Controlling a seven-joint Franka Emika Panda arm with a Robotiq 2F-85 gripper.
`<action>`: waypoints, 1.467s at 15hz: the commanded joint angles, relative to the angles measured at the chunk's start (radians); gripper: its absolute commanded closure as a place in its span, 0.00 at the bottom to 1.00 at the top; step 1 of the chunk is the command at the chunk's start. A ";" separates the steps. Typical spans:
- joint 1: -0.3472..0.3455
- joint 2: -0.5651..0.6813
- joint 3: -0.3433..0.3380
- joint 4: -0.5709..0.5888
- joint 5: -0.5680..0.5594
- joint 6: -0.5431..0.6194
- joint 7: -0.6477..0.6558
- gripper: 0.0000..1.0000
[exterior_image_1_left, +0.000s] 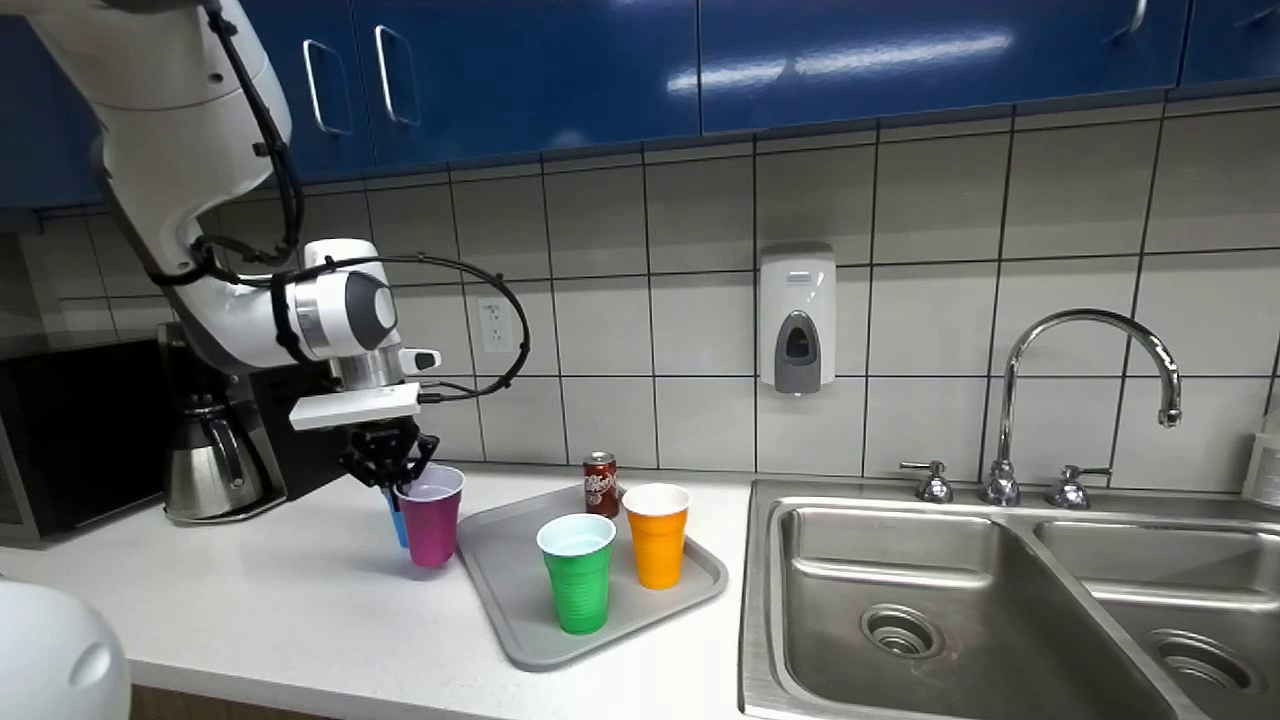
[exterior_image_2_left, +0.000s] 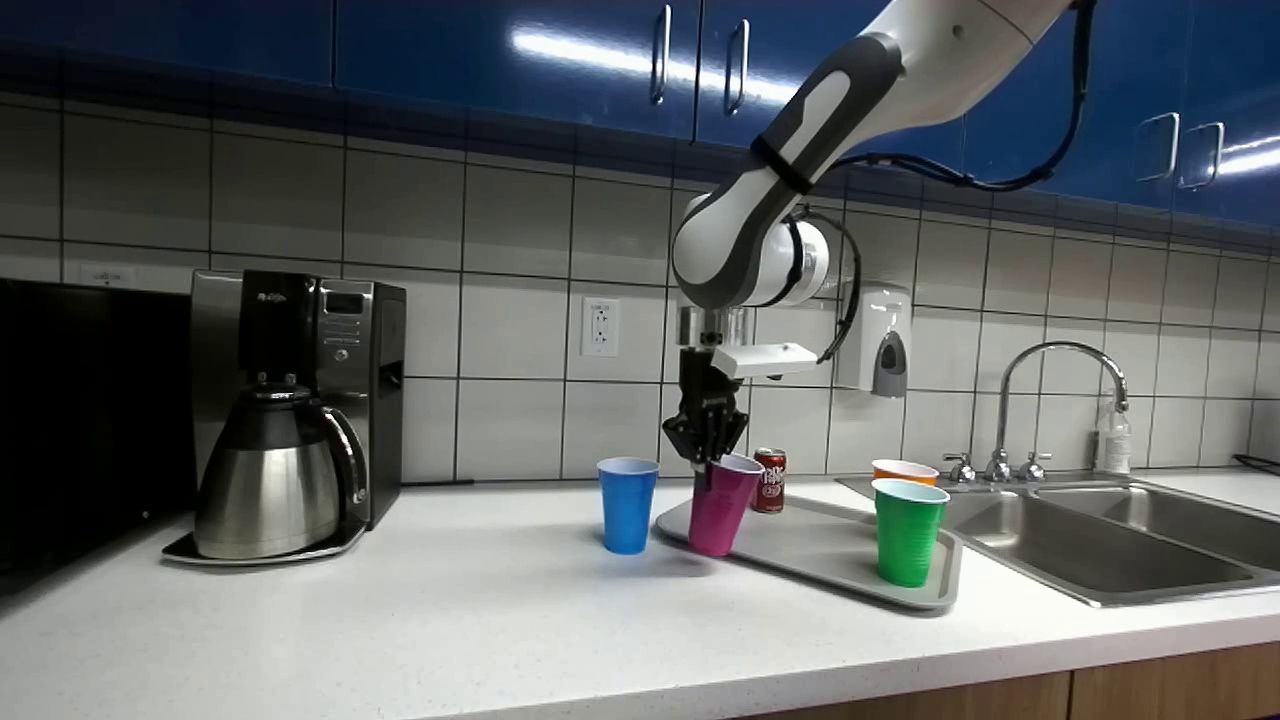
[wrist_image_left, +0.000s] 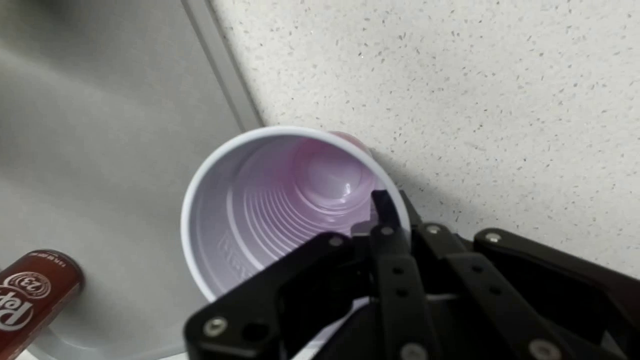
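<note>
A magenta cup (exterior_image_2_left: 722, 510) with a pale inside is tilted at the left edge of the grey tray (exterior_image_1_left: 520, 590). My gripper (exterior_image_2_left: 704, 472) is shut on its wall near the rim. In the wrist view one finger of the gripper (wrist_image_left: 396, 207) goes down inside the cup (wrist_image_left: 280, 200) and the other lies outside. Whether the cup's base touches the counter is hard to tell. A blue cup (exterior_image_2_left: 628, 508) stands upright on the counter close by, mostly hidden behind the magenta one in an exterior view (exterior_image_1_left: 398, 520).
On the tray stand a green cup (exterior_image_1_left: 579, 580), an orange cup (exterior_image_1_left: 658, 540) and a dark red soda can (exterior_image_1_left: 600, 485). A steel double sink (exterior_image_1_left: 900, 560) lies beyond the tray. At the opposite end are a coffee maker (exterior_image_2_left: 385, 400) with its carafe (exterior_image_2_left: 275, 490) and a black appliance (exterior_image_2_left: 90, 420).
</note>
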 joint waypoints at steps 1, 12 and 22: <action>0.004 0.004 0.005 0.007 0.003 -0.028 -0.020 0.99; 0.013 0.043 0.003 0.022 -0.003 -0.032 -0.019 0.99; 0.013 0.045 0.004 0.022 0.004 -0.032 -0.023 0.13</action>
